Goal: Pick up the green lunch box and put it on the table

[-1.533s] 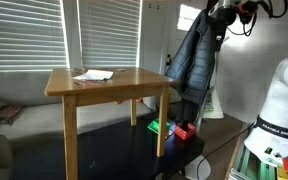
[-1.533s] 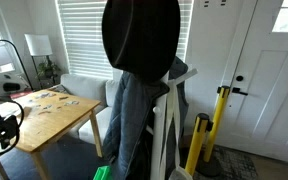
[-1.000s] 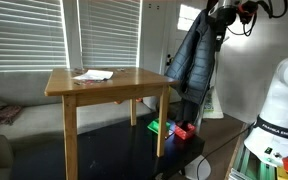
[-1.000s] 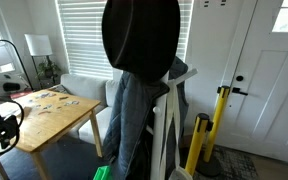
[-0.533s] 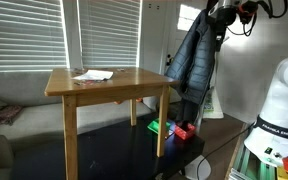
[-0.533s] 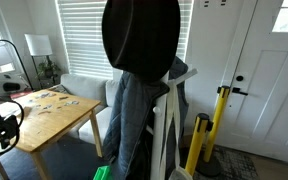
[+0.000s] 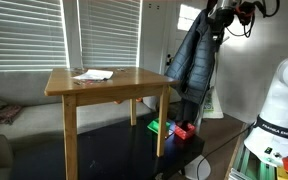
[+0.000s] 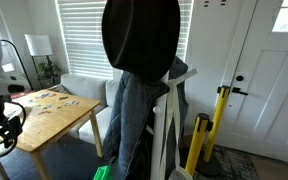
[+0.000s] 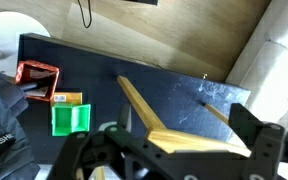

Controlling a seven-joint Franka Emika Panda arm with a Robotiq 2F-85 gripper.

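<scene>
The green lunch box (image 9: pixel 70 119) lies on the low black platform (image 9: pixel 164 85), next to a small red object (image 9: pixel 39 82). It also shows in both exterior views (image 7: pixel 156 127) (image 8: pixel 104 173), beside the foot of the coat rack. The light-brown wooden table (image 7: pixel 106 81) stands over the platform, and its corner (image 9: pixel 174 135) fills the lower middle of the wrist view. My gripper (image 9: pixel 169 160) hangs high above that corner with its jaws spread wide and nothing between them. It is well up and to the side of the box.
A dark jacket on a coat rack (image 7: pixel 194 55) hangs right by the box and blocks much of an exterior view (image 8: pixel 139 90). Papers (image 7: pixel 92 74) lie on the tabletop. A sofa (image 8: pixel 84 88) stands behind the table, and a white door (image 8: pixel 254 70) is at the right.
The arm has shifted slightly; its white body shows a little more at the left edge of an exterior view. The box, red object and table have not moved.
</scene>
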